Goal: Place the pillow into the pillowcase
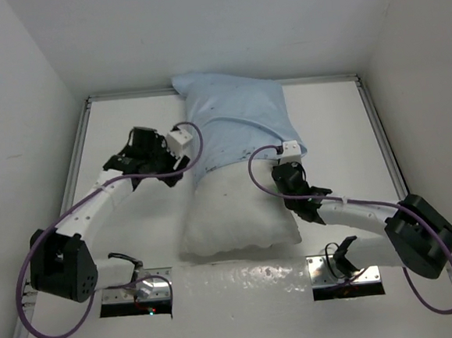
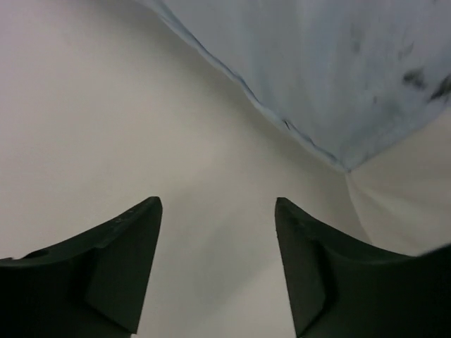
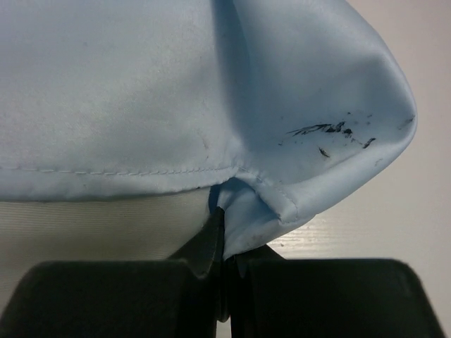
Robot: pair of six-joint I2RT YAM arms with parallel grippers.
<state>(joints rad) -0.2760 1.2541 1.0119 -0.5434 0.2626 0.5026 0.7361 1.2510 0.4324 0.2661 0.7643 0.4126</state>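
Note:
The white pillow (image 1: 233,211) lies in the middle of the table, its far half inside the light blue pillowcase (image 1: 234,117). The near half sticks out bare. My right gripper (image 1: 287,172) is shut on the pillowcase's hem (image 3: 243,211) at the pillow's right side; the pillow (image 3: 91,229) shows just left of the fingers. My left gripper (image 1: 167,170) is open and empty, just left of the pillowcase's open edge. In the left wrist view the fingers (image 2: 127,260) stand apart over bare table, with the pillowcase (image 2: 317,70) ahead to the right.
White walls close in the table on the left, back and right. A raised rail (image 1: 380,133) runs along the table's right edge and another along the left (image 1: 80,157). The arm bases (image 1: 58,268) sit at the near edge.

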